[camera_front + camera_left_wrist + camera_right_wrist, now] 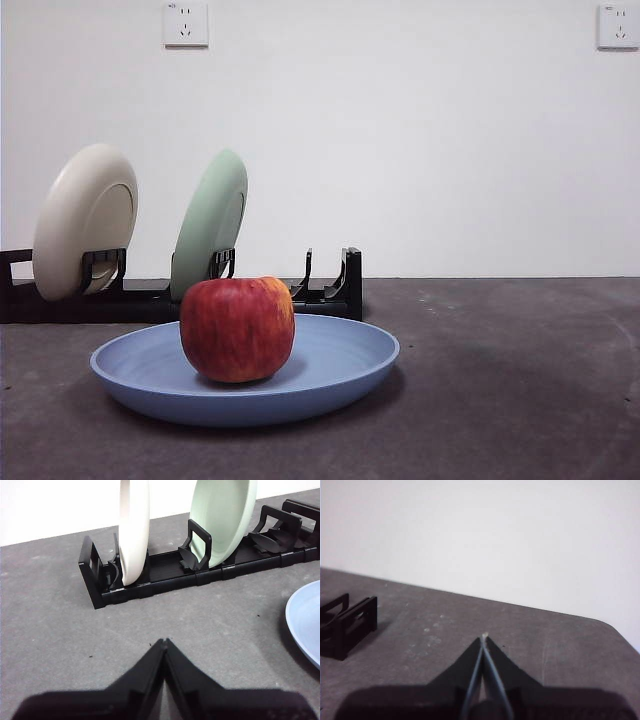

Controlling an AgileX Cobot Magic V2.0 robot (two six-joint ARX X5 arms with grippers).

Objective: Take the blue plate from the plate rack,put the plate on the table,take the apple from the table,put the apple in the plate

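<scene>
One apple (237,328) sat in the blue plate (330,375), flat on the bench (520,400) just before the plate rack (330,290).
Two plates stayed racked: cream plate (85,215), green plate (210,222). Left end effector (163,641) and right end effector (484,637) were each pressed together, empty, clear of the plate; task judged complete.

The tabletop (520,400) is dark grey, rough and mottled, filling the lower part of the front view up to a white wall. The blue plate (340,375) lies flat on it at lower centre. Directly behind the plate, at middle left, the long black plate rack (335,290) stands on the tabletop, running from the frame's left edge to just right of centre.
</scene>
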